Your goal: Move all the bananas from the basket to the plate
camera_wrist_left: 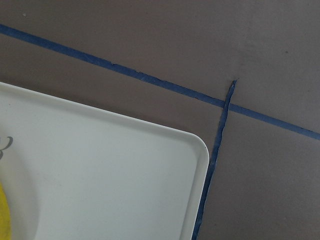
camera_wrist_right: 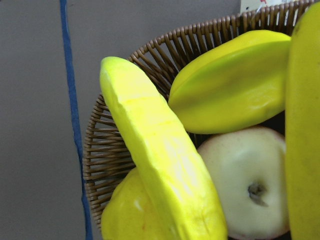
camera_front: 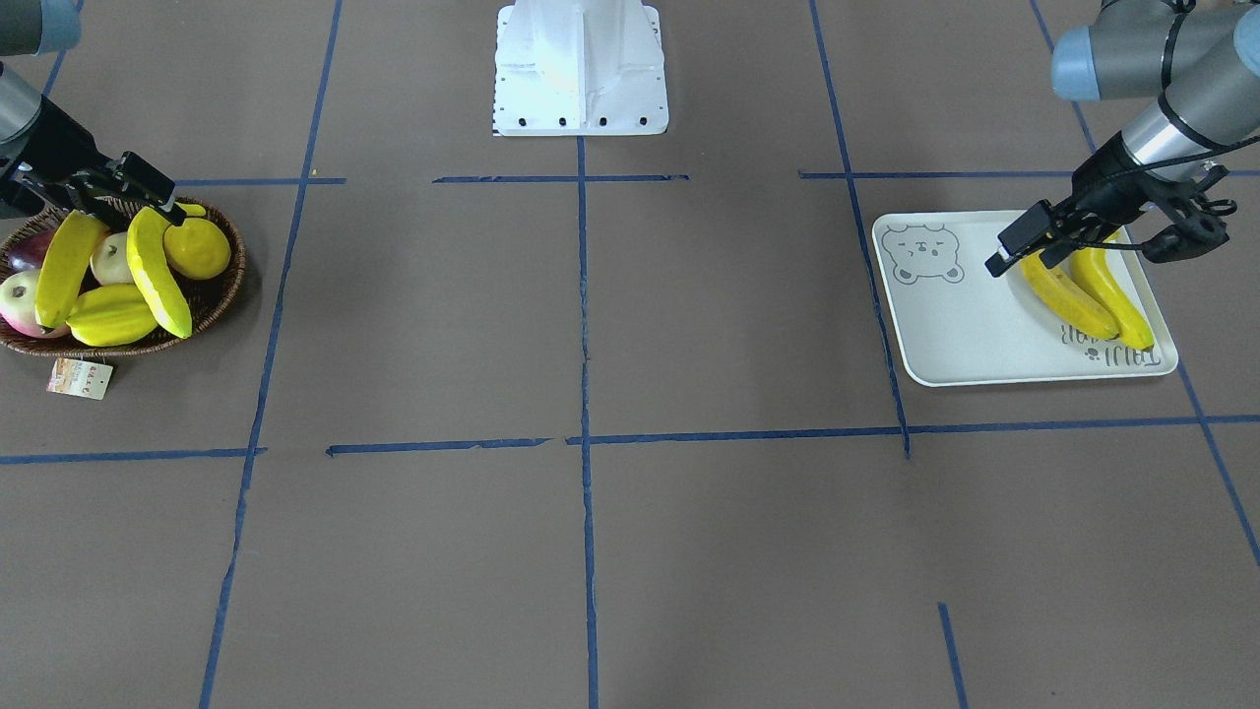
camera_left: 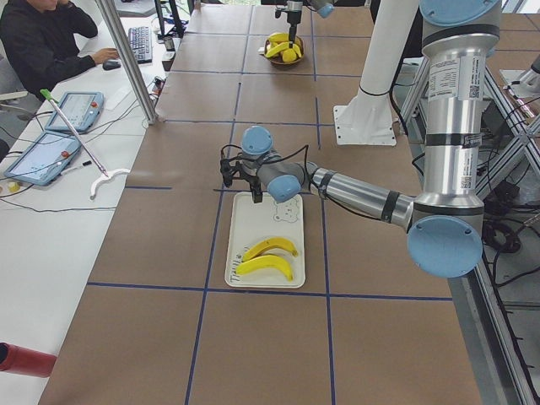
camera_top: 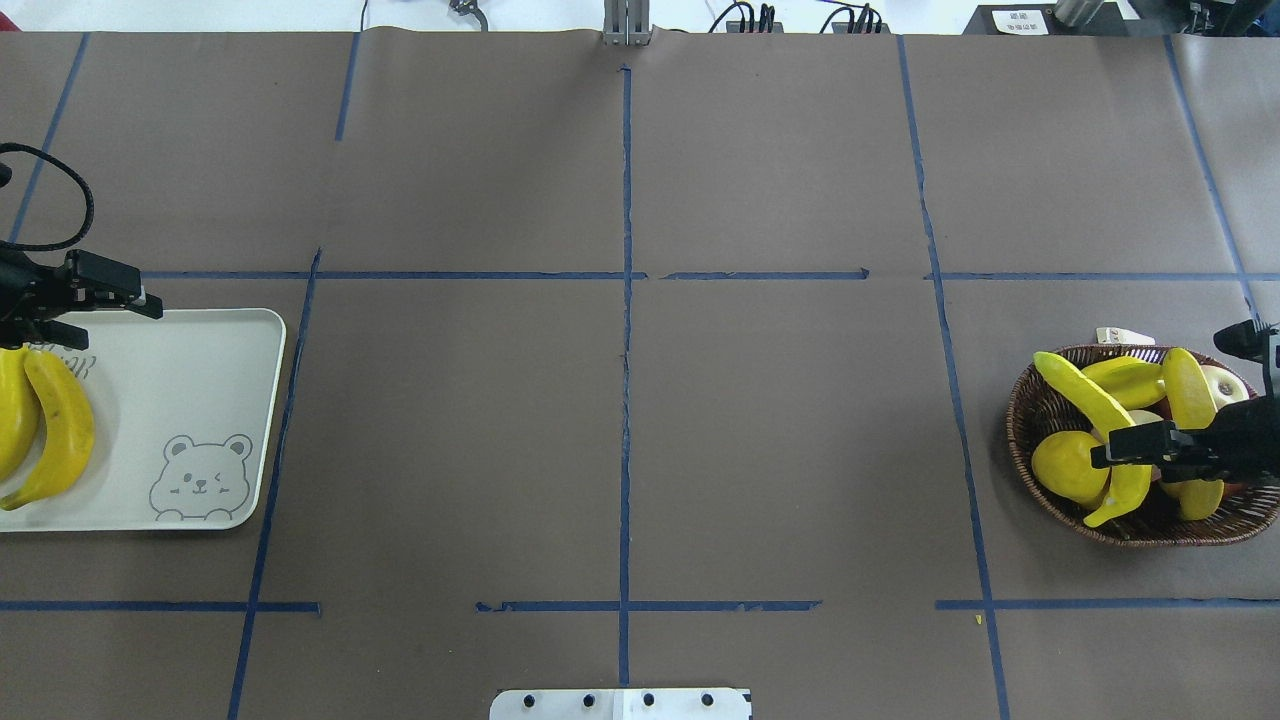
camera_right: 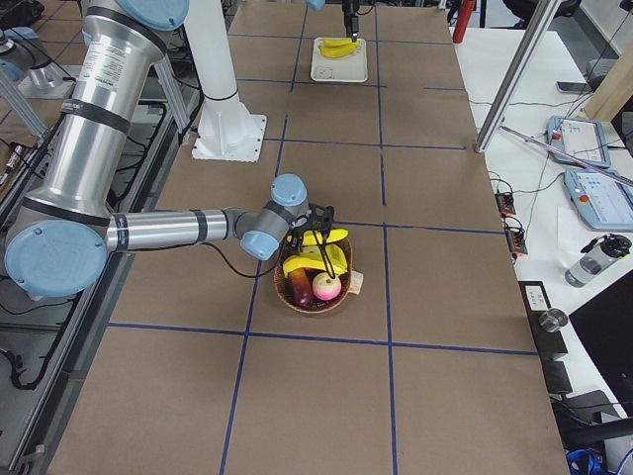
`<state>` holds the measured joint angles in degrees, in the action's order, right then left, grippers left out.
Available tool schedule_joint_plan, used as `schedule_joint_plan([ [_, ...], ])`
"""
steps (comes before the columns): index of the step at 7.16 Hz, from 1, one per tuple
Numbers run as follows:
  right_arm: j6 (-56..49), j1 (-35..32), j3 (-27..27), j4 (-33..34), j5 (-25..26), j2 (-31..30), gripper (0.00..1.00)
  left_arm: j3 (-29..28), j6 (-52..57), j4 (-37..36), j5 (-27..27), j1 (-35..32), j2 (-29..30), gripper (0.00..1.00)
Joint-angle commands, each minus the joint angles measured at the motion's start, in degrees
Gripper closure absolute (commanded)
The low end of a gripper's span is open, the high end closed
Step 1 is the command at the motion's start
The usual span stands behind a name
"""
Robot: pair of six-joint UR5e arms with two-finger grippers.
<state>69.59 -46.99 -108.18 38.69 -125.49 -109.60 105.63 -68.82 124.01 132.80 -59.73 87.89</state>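
Observation:
Two bananas (camera_front: 1068, 295) (camera_front: 1117, 295) lie side by side on the plate (camera_front: 965, 325), also shown overhead (camera_top: 170, 380). My left gripper (camera_front: 1176, 241) hovers open and empty well above the plate. Two more bananas (camera_front: 157, 271) (camera_front: 64, 266) lean in the basket (camera_front: 221, 286) on top of other fruit. My right gripper (camera_front: 69, 192) is low over the basket (camera_top: 1030, 420), at their upper ends, and looks open and holds nothing. The right wrist view shows one banana (camera_wrist_right: 160, 160) close up.
The basket also holds a lemon (camera_front: 197, 246), a starfruit (camera_front: 113, 315) and apples (camera_front: 20, 300). Its paper tag (camera_front: 79, 379) lies on the table beside it. The robot's white base (camera_front: 581, 69) stands mid-table at the robot's side. Blue tape lines cross the brown tabletop.

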Motion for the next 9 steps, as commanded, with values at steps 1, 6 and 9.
schedule_joint_plan([
  [1, 0.8, 0.1, 0.0, 0.0, 0.0, 0.0, 0.53, -0.1, 0.0, 0.0, 0.0, 0.0, 0.0, 0.0],
  [6, 0.6, -3.5, -0.6, -0.1, -5.5, 0.1, 0.94, -0.1, 0.0, 0.0, 0.0, 0.1, 0.0, 0.0],
  [9, -0.1, -10.6, -5.2, 0.6, -10.8, 0.1, 1.0, 0.0, -0.2, 0.1, 0.3, 0.1, 1.4, 0.0],
])
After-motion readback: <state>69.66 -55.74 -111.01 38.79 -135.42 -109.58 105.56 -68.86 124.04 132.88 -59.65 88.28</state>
